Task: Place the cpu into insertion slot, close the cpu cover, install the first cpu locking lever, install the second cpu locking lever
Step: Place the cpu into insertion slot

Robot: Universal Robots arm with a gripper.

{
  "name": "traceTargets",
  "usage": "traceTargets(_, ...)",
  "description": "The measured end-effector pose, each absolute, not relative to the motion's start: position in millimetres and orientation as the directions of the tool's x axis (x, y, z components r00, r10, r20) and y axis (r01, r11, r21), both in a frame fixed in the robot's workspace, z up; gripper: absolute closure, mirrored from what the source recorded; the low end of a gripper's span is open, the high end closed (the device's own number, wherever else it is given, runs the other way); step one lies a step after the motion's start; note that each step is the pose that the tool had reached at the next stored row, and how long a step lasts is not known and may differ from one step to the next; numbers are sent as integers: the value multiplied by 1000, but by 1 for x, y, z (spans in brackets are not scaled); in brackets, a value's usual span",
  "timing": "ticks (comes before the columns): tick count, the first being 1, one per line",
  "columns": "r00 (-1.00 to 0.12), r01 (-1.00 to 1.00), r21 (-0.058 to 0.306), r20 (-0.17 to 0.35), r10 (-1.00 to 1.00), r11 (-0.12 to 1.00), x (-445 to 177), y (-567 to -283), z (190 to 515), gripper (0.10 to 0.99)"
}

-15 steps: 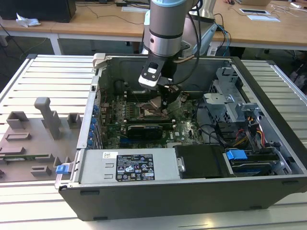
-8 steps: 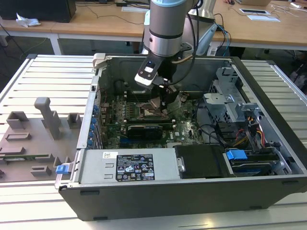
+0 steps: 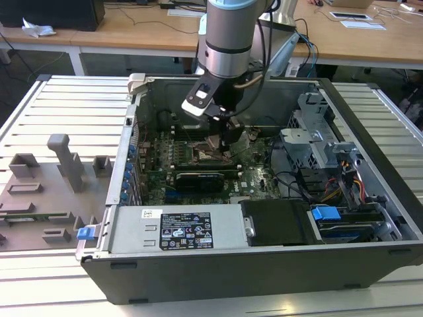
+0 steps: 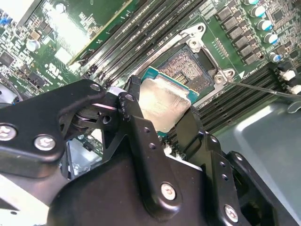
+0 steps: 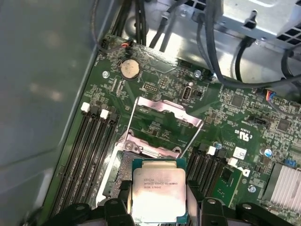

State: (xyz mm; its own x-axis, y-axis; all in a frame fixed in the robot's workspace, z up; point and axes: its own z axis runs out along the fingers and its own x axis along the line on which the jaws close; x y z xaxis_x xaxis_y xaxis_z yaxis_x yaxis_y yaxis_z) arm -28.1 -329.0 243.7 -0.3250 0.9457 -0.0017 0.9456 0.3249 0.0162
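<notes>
**A:** Where's the arm at?
**B:** Down inside the open tower case (image 3: 198,281), over the green motherboard (image 5: 244,117).
**A:** And the gripper (image 4: 159,113)?
**B:** Fingers (image 4: 138,132) clamped on the cpu (image 5: 159,188) edges. The cpu cover (image 5: 162,106) is flipped open just past the fingertips. The bare socket (image 4: 188,66) is right under them, with the cpu held just above it.

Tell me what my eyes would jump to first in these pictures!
The shiny silver cpu grabs you first, pinched in the black gripper over the open socket on the green motherboard. Beside the socket, the cpu cover stands flipped open. In the exterior view, the robot arm reaches down into a big open computer case.
</notes>
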Motion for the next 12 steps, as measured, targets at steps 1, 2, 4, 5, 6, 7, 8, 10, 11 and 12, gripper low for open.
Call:
traceTargets(1,-307,952,16,-2,952,307,-28,-329,244,541)
traceTargets(2,-295,955,16,-2,956,295,-28,-329,244,541)
traceTargets(4,-275,961,16,-2,961,275,-28,-329,244,541)
traceTargets(5,-261,965,16,-3,965,261,-28,-329,244,541)
traceTargets(6,-254,967,16,-3,967,254,-28,-329,244,541)
traceTargets(7,-246,969,16,-3,969,246,-28,-329,244,541)
traceTargets(8,-236,972,16,-3,972,236,-28,-329,243,541)
traceTargets(10,-217,976,16,-3,976,217,-28,-329,243,541)
traceTargets(11,-209,978,16,-3,978,209,-28,-329,243,541)
traceTargets(12,-195,981,16,-4,981,195,-28,-329,243,541)
